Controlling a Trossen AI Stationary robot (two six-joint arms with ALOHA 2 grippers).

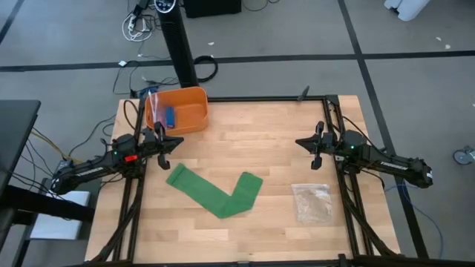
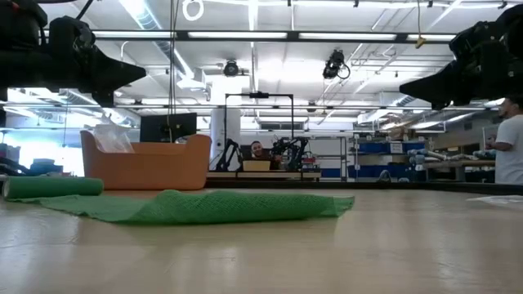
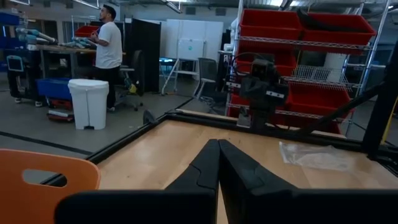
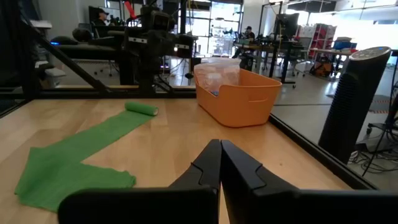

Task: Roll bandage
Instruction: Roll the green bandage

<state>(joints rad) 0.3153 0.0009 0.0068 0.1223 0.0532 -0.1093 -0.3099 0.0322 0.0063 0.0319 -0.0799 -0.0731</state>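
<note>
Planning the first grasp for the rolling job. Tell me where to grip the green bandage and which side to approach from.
Grip the bandage at its small rolled end, nearest the left gripper, coming down from above with fingers across the roll. That end is already wound and raised, so it probably offers more to pinch than the flat strip. The folded far end lies flat on the table. The right gripper waits at its side.

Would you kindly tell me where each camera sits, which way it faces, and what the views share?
High view: overhead, looking down on the bright green fabric bandage, left gripper and right gripper.
Low view: table height, facing the room; arms hang above.
Left wrist view: faces the right arm across the wooden table; shut fingers show.
Right wrist view: faces the orange plastic basket; shut fingers show.
Shared: bandage in the high, low and right wrist views.
</note>
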